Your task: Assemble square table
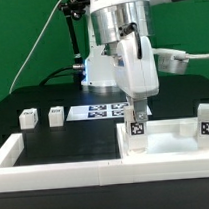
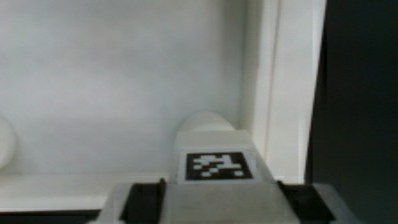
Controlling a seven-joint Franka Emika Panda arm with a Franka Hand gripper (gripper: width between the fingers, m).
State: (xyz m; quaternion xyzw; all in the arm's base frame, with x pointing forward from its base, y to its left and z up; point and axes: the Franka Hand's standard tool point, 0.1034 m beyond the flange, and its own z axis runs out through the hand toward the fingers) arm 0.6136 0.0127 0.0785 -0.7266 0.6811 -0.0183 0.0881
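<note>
Holding one leg (image 1: 137, 129) in the pincer (image 1: 135, 116): jaws narrow, closed on its upper part, tag facing the exterior camera. The wrist view agrees, with grey fingers (image 2: 139, 203) on either side of the tagged leg and no gap that I can see.

Long axis of the leg: upright, in line with the pincer. It stands over the tabletop (image 1: 175, 140), at the corner toward the exterior view's left. So the target lies straight below the grip, not off to a side. I can't tell whether the foot touches the slab or sits in a corner hole; the leg hides the hole in both views.

Edges: from the wrist, the tabletop's edge runs just beside the leg, with dark table past it. Little margin there. My judgement is that the next move calls for letting go of the leg, then a turn of the empty pincer about the upright axis for a new grip, no sideways drift.

The border wall (image 1: 56, 166) runs along the front, close against the tabletop; touching or not, I can't say. I expect it to brace the slab against a push.

Farther out, a second leg (image 1: 207, 122) stands upright toward the exterior view's right, well apart from the pincer, so room to rotate looks fine. A third leg (image 1: 30, 118) and a fourth leg (image 1: 57, 114) wait toward the left, near each other. The marker board (image 1: 103, 111) lies behind.
</note>
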